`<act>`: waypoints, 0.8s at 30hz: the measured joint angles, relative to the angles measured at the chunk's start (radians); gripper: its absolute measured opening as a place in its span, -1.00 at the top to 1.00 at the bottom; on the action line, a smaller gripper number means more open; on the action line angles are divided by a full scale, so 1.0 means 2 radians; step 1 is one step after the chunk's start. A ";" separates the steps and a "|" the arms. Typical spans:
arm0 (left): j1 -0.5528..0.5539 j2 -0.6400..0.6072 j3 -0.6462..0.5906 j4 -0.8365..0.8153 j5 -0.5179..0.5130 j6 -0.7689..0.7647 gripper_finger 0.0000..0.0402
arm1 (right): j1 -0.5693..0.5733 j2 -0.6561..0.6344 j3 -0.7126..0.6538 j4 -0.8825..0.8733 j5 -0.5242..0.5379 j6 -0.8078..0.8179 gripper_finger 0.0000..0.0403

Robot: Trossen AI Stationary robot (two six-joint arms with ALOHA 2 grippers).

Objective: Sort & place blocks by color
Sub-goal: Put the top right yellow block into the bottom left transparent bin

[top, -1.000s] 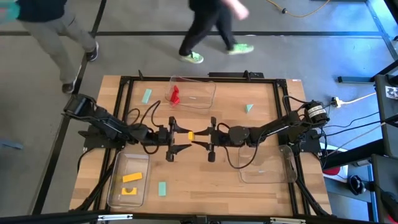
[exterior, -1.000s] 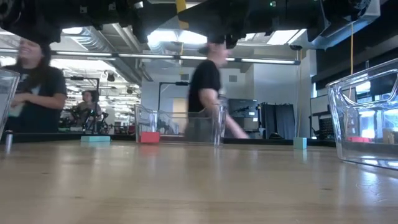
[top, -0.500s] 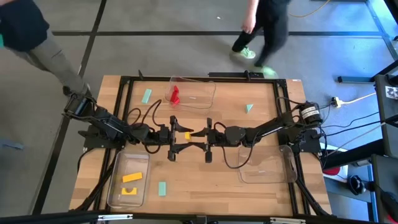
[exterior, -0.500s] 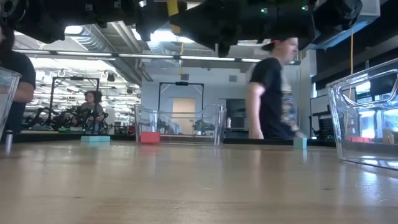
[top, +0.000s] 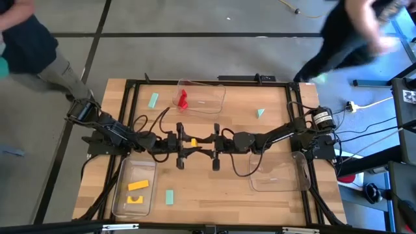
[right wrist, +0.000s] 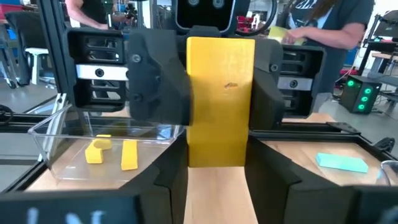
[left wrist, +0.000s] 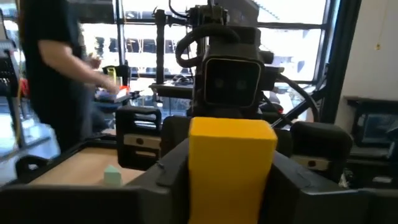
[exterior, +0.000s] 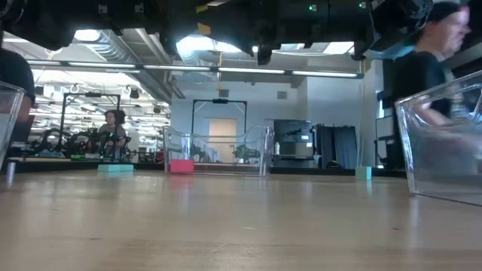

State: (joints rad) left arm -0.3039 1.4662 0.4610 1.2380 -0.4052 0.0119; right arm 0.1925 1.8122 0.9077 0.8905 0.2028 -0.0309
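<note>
Above the middle of the wooden table [top: 214, 195], the left gripper [top: 184, 142] and the right gripper [top: 209, 143] meet nose to nose, with a flat yellow rectangular bar [top: 193, 142] between them, clear of the tabletop. The left gripper's fingers [right wrist: 155, 81] press on both of the bar's side faces, so it is holding the bar. The right gripper grips it too.

The bar's long axis appears to stand upright, across the line of the two arms, and it sits nearer the left wrist. The clear plastic tray [top: 119, 188] holding two yellow pieces [top: 137, 185] lies on the left arm's near side, so that arm is better placed to deliver the bar. A pale teal block [top: 169, 197] lies just beside that tray but out of the likely path. A red block [top: 184, 99] sits in the far clear tray [top: 221, 97].
</note>
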 joint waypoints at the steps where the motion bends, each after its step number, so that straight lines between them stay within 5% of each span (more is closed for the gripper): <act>1: 0.000 0.000 0.000 0.000 -0.001 0.004 0.40 | 0.000 0.000 0.000 0.000 0.000 0.002 0.38; 8: -0.001 0.000 0.000 0.000 -0.001 0.006 0.42 | 0.000 0.000 0.000 0.001 -0.007 0.002 0.34; 17: -0.011 -0.053 0.000 -0.088 -0.011 0.011 0.42 | 0.000 -0.001 0.000 -0.026 0.033 -0.012 -0.45; 24: -0.042 -0.123 -0.001 -0.184 -0.049 0.031 0.42 | 0.000 -0.009 -0.001 -0.087 0.041 -0.011 -0.58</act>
State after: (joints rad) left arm -0.3873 1.2198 0.4597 0.8696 -0.5030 0.0742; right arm 0.1917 1.7942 0.9064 0.7164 0.2849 -0.0538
